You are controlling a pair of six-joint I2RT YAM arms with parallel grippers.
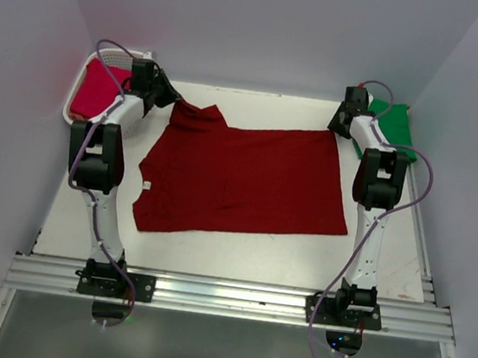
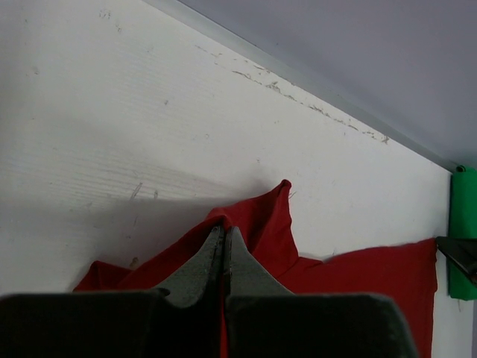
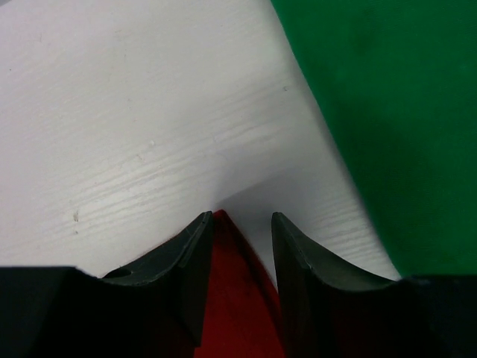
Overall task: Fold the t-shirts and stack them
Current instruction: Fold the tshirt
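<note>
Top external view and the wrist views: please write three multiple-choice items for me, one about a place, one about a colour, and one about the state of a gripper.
1. Where is the pink t-shirt?
A. In the white basket at the far left
B. Folded at the near edge
C. Hanging from an arm

2. Which colour is the spread t-shirt on the table?
A. Blue
B. Dark red
C. Yellow

3. How do the jaws of the right gripper stand?
A. Shut tight on nothing
B. Out of every view
C. Apart, with a corner of red cloth between them

Answers:
1 A, the pink cloth lies inside the basket's rim.
2 B, the top view shows dark red cloth lying between the arms.
3 C, the right wrist view shows a gap between the fingers with the red corner in it.
</note>
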